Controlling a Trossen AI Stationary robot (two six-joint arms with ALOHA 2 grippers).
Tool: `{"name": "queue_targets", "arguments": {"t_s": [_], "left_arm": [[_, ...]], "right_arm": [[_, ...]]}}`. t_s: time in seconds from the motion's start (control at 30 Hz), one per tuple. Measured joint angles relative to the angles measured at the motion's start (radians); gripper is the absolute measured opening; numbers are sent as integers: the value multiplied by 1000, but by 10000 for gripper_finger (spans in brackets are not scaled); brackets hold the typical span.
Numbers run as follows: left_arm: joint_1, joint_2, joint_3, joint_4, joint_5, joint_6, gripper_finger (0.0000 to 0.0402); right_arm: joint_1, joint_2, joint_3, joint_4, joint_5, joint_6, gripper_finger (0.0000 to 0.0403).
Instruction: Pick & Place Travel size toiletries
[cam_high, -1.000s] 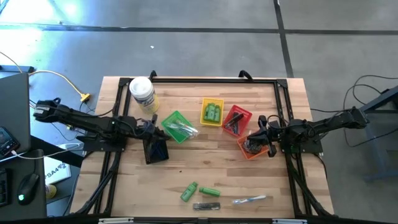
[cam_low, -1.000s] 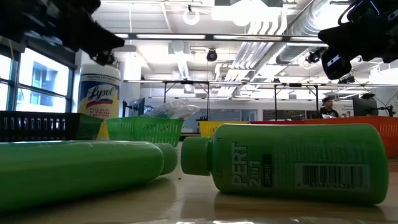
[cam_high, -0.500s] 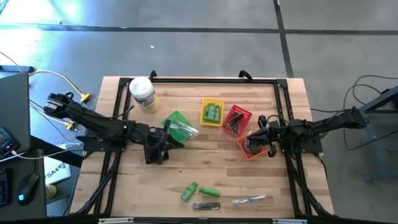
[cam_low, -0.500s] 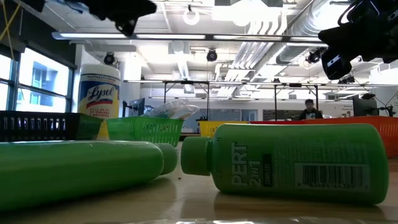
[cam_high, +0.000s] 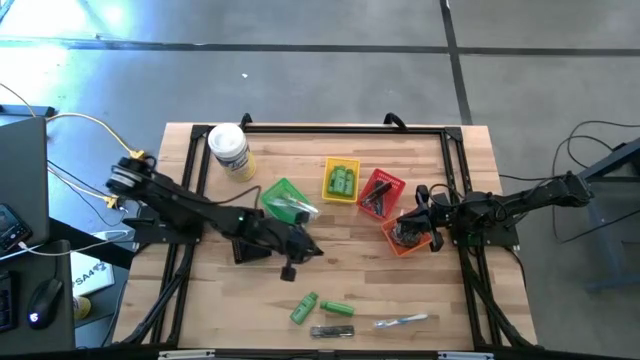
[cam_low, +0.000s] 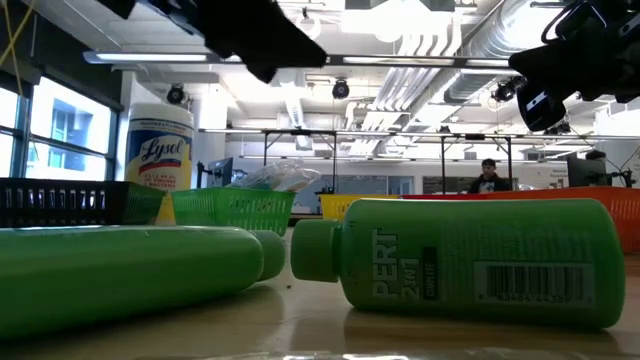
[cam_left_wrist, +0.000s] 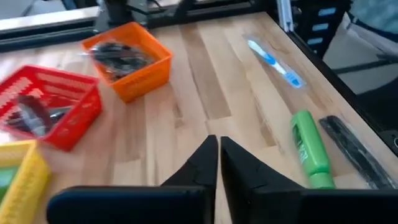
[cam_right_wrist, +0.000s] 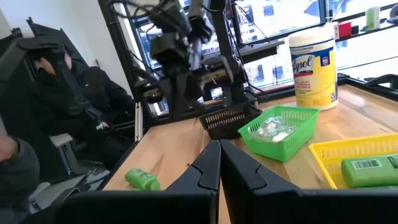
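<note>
The green mesh basket (cam_high: 283, 200) near the middle of the wooden table (cam_high: 330, 265) serves as the landmark. It holds clear-wrapped silvery pieces (cam_high: 296, 207). The left gripper (cam_high: 300, 252) hangs over bare wood just in front of this basket, toward the table's near edge; in its wrist view the two dark fingers (cam_left_wrist: 205, 163) stand almost together with only a thin slit between them, and nothing is held. A black mesh basket (cam_high: 250, 243) sits just beside the green one, partly under the left arm.

To the right of the green basket stand a yellow mesh basket (cam_high: 341, 180) with small bright green bottles inside, then a red mesh basket (cam_high: 380, 194) with dark slim sticks, then an orange mesh basket (cam_high: 410, 234) with dark grey discs. The right gripper (cam_high: 412, 212) waits over the orange basket, its fingers (cam_right_wrist: 208, 167) pressed shut and empty.

Behind the green basket, toward the far left corner, stands a yellow wipes canister with a white lid (cam_high: 229, 150) (not one of the toiletries).

Well in front of the green basket, near the table's front edge, lie the loose toiletries: two green bottles (cam_high: 304, 308) (cam_high: 336, 308), a dark slim comb (cam_high: 331, 331) and a clear-wrapped toothbrush (cam_high: 402, 321).
</note>
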Motion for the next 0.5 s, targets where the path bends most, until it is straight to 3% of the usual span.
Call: {"name": "queue_targets", "arguments": {"t_s": [0.2,0.5], "left_arm": [[-34,89,17,56,0,103,65],[-61,158,17,104,-31,74,120]], "right_arm": [[0,0,0,0,0,3,2],[0,0,0,0,0,3,2]]}}
